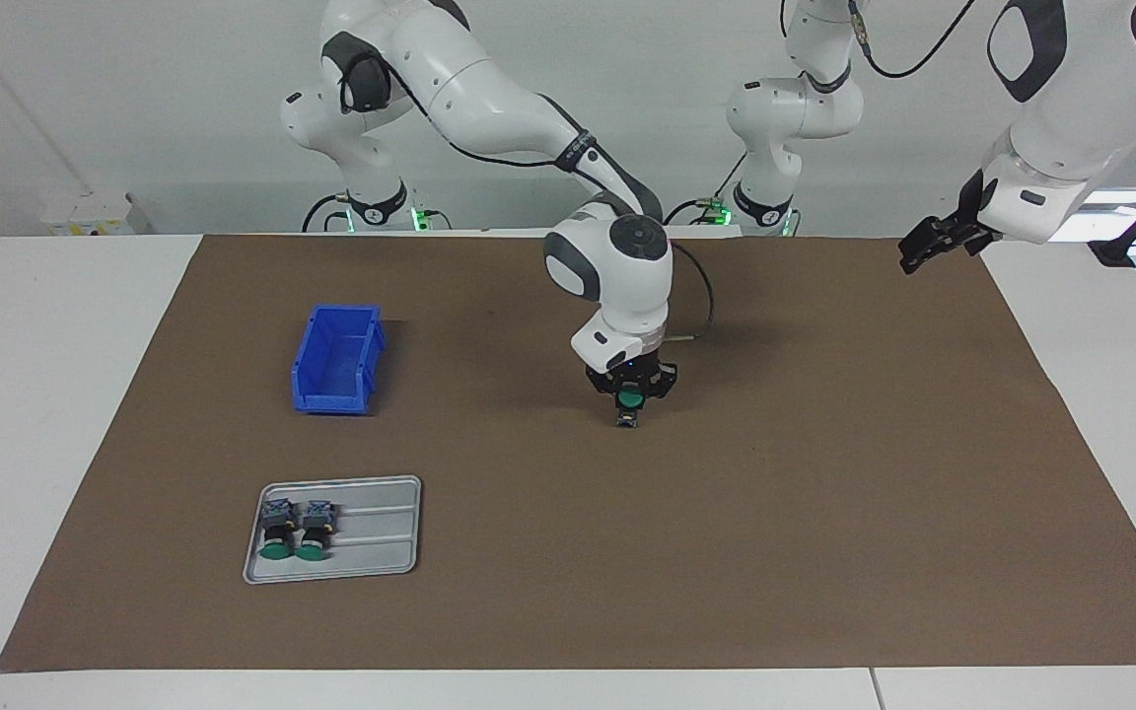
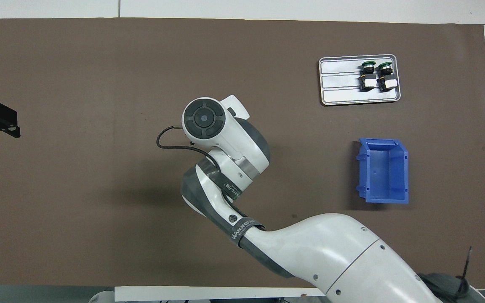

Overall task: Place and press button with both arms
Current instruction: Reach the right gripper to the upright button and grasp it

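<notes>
The button point(image 1: 630, 402) sits clamped in the right end effector point(image 1: 630, 392), green cap facing the camera, over the middle of the brown mat point(image 1: 824, 473). The right arm points straight down. The left end effector point(image 1: 935, 242) waits released over the mat's left side in the overhead view, at two o'clock from the button in the facing view.

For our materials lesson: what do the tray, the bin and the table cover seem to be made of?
Tray: probably metal, silvery with pressed ridges. Bin: likely moulded plastic, uniform glossy blue. Table cover: matte brown sheet, perhaps paper or felt; unclear.
</notes>
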Controlling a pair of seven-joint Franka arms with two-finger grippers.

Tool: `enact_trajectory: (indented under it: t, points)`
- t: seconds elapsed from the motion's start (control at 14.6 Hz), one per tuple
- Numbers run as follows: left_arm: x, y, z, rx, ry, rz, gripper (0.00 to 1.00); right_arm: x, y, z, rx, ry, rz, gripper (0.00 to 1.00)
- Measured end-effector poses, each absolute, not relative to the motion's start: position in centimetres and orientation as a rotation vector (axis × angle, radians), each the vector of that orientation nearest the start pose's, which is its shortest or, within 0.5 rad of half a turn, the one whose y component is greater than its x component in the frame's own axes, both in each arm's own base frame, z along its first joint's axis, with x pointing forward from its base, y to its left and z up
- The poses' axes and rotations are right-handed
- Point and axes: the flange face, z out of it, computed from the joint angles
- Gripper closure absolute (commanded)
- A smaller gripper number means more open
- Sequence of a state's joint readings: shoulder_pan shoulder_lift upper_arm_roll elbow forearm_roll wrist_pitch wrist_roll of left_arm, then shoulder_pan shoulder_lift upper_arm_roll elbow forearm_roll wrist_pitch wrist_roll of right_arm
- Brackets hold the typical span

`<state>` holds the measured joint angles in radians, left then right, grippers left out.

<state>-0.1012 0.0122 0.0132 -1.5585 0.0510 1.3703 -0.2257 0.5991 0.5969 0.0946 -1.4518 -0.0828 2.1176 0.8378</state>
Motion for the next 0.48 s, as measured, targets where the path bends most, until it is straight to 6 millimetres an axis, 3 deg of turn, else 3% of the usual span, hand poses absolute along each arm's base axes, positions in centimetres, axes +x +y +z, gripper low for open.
enact_trajectory:
  t: [0.14,0.27,0.48]
  points:
    - [53.4,-4.0,60.9,-3.04,-0.219,0.283,0.0,58.5,39.7,37.9,-3.128,0.11,-0.095,1.0]
    - [53.5,-4.0,60.9,-3.04,-0.219,0.282,0.0,59.5,31.9,40.8,-3.151,0.002,-0.099,1.0]
    - [53.5,-3.9,60.9,-3.04,-0.223,0.282,0.0,57.8,19.4,43.4,-3.181,-0.161,-0.064,1.0]
